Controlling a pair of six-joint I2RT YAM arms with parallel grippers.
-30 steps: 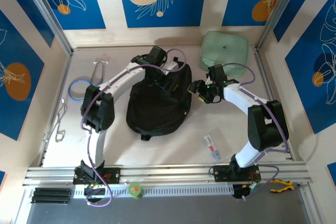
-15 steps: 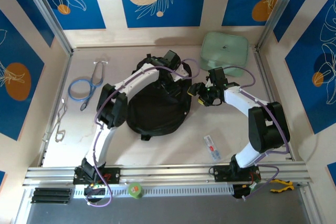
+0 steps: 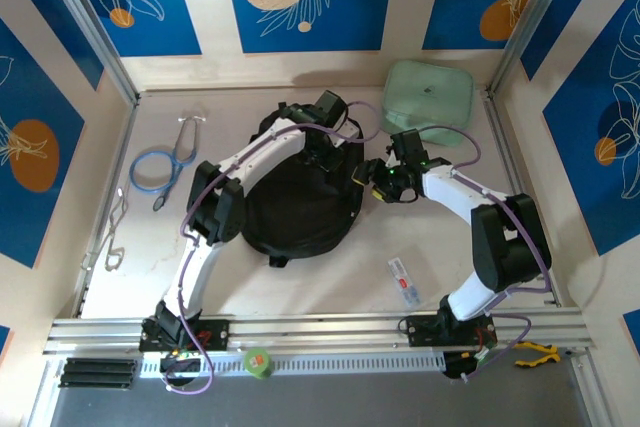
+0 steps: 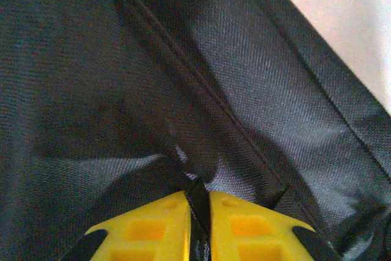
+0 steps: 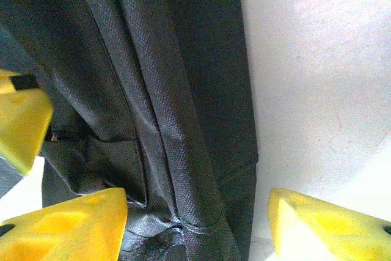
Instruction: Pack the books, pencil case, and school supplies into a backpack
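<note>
The black backpack (image 3: 297, 209) lies flat in the middle of the table. My left gripper (image 3: 328, 139) is at its top right corner. In the left wrist view its yellow fingers (image 4: 241, 224) are shut on a thin fold of the backpack's black fabric (image 4: 198, 197). My right gripper (image 3: 377, 180) is at the backpack's right edge. It stands open, and its jaws straddle a strap and the edge of the backpack (image 5: 183, 151) without pinching it. The pencil case (image 3: 404, 281) lies on the table near the right arm's base. The books are out of view.
A mint-green padded pouch (image 3: 430, 97) sits at the back right. A blue stethoscope (image 3: 160, 162) and a metal clip (image 3: 113, 237) lie at the left. A green tape roll (image 3: 258, 362) and a yellow-handled tool (image 3: 535, 352) rest on the front rail.
My left arm has swung right across the backpack's top and its gripper has shut on the fabric. My right gripper has edged left onto the backpack's edge.
</note>
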